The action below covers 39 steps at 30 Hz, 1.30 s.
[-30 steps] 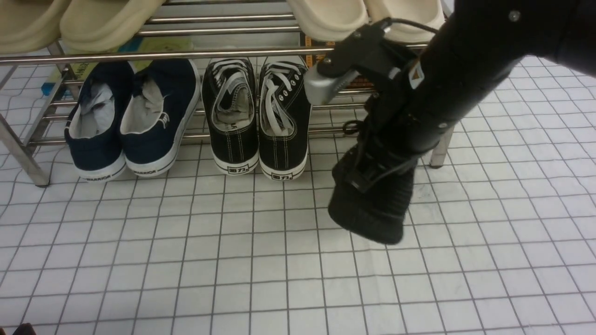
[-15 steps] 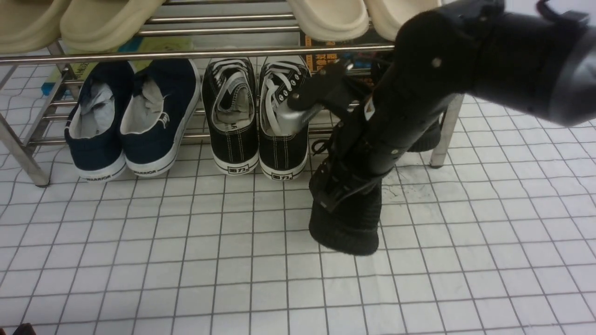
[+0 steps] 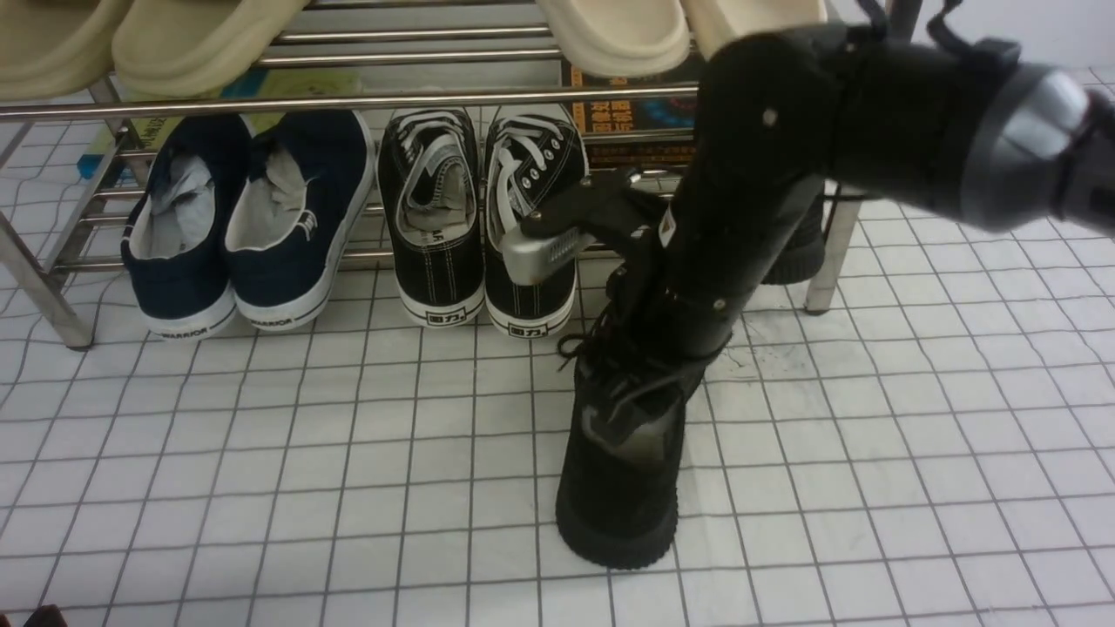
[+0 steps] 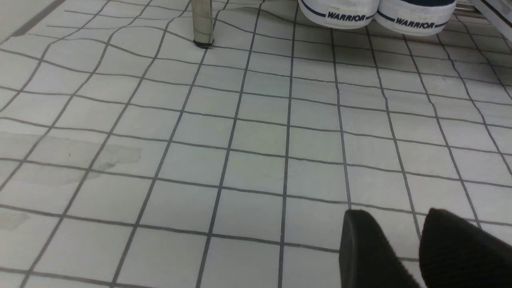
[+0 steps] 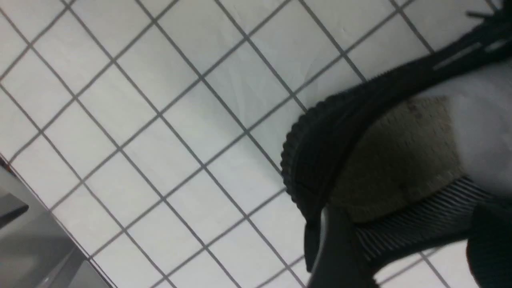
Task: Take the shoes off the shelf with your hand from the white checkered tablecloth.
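One all-black knit shoe stands on its sole on the white checkered tablecloth, in front of the shelf. My right gripper hangs over its opening. In the right wrist view the right gripper is open, its fingers straddling the striped collar of the shoe, with cloth showing beside the wall. The other black shoe sits on the lower tier, mostly hidden behind my arm. My left gripper is open above bare cloth, holding nothing.
On the lower tier stand black canvas sneakers with white laces and navy slip-ons. Beige slippers lie on the top tier. Steel legs stand at each end of the shelf; one leg shows in the left wrist view.
My right arm came down and toward the front-left, setting the black shoe flat on the cloth. Its jaws went from shut on the shoe to open.
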{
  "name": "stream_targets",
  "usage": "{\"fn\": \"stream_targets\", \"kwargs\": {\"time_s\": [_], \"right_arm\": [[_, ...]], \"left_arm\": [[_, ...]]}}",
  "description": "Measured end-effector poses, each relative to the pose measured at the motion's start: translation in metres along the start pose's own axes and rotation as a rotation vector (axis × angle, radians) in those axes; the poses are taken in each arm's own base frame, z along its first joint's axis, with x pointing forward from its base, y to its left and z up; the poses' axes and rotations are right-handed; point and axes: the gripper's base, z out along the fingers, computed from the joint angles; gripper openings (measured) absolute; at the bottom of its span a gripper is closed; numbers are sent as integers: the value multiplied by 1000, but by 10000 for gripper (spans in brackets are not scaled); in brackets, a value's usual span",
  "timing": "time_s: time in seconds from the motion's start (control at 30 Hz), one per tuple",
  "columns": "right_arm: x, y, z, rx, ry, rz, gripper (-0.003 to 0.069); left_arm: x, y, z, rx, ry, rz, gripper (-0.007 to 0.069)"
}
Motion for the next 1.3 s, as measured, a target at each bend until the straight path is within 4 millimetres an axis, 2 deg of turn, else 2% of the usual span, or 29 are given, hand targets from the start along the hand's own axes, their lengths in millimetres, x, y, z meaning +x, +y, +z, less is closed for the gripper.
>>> {"fn": "stream_targets", "kwargs": {"time_s": [0.1,0.17,0.27,0.3,0.33,0.47,0.57,0.6,0.63,0.67,0.8,0.83,0.87,0.93,1.1,1.3], "right_arm": [[-11,-3,-23,77,-42,-7,411],[-17,-7,-38,155,-84,-5,336],[-23,-18,-58,312,-127,29,102],[-23,-20,-59,330,-129,37,76],[-22,-24,-62,383,-132,69,19],[-23,-39,-67,487,-175,180,-10],[-25,-60,-65,516,-227,272,19],[-24,-71,-64,515,-236,306,48],[-25,-71,-63,515,-236,305,48],[-24,-83,-60,503,-246,341,95],[-22,-112,-50,478,-271,414,248],[-22,-113,-50,478,-271,417,257],[-22,-122,-45,474,-284,431,328],[-23,-128,-41,478,-295,427,400],[-28,-132,-34,487,-321,376,511],[-32,-138,-21,503,-323,347,521]], "left_arm": [[0,0,0,0,0,0,239],[0,0,0,0,0,0,239],[0,0,0,0,0,0,239],[0,0,0,0,0,0,239],[0,0,0,0,0,0,239],[0,0,0,0,0,0,239],[0,0,0,0,0,0,239],[0,0,0,0,0,0,239],[0,0,0,0,0,0,239],[0,0,0,0,0,0,239],[0,0,0,0,1,0,239],[0,0,0,0,1,0,239],[0,0,0,0,1,0,239],[0,0,0,0,1,0,239],[0,0,0,0,1,0,239],[0,0,0,0,1,0,239]]}}
